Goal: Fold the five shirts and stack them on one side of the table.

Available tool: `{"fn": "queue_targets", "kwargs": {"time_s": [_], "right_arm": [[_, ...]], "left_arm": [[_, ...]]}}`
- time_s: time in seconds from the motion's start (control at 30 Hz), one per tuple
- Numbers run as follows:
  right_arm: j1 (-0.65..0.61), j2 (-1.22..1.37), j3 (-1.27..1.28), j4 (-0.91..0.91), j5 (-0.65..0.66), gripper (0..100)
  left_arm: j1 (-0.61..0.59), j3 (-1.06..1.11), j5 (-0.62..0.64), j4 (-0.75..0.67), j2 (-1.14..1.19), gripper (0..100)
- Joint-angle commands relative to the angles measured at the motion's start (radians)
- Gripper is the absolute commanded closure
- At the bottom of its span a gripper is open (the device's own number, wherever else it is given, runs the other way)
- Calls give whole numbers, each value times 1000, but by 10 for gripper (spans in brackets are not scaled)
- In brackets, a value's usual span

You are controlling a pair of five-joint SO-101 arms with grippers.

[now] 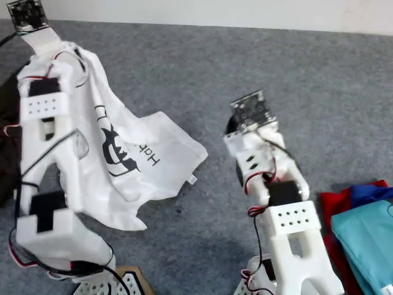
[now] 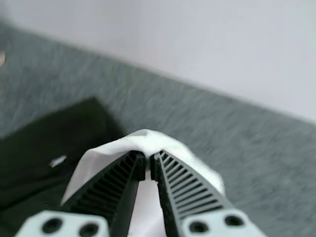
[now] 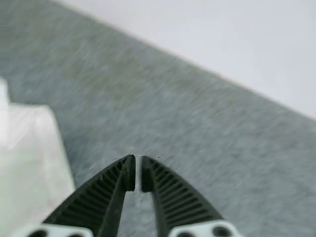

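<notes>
Left hand (image 2: 148, 167) aloft — pinching the white shirt (image 1: 163, 142).

The counter (image 1: 184, 67) is covered all over with a soft gray cloth, fuzzy like a carpet. At its far edge a plain white wall (image 1: 245, 11) goes straight up. Gray meets white in one straight line. A bit of light brown board (image 1: 134, 275) lies at the near edge. The light is soft and even.

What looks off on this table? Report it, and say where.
The white shirt hangs bunched from the left claw, which is closed on a fold of it. It drapes under that arm, with its lower part spread on the table. A pile of red, blue and teal clothes also stands out at the right edge.
</notes>
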Motion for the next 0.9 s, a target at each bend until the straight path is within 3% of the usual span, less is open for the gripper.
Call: {"fn": "queue_targets", "kwargs": {"time_s": [0.0, 0.17, 0.27, 0.47, 0.67, 0.87], "right_arm": [[-41, 2, 21, -16, -28, 864], [-53, 2, 31, -5, -87, 849], [-102, 4, 33, 62, -87, 847], [-183, 113, 18, 96, -87, 846], [-197, 398, -150, 88, -87, 846], [-228, 694, -358, 91, -83, 834]], "left_arm": [[-99, -213, -38, 192, 105, 923], [-120, -394, -37, 420, 176, 651], [-120, -464, -38, 600, 148, 571], [-113, -524, -37, 882, 19, 569], [-119, -519, -43, 1142, -59, 569], [-179, -407, -40, 1169, -64, 569]]}}
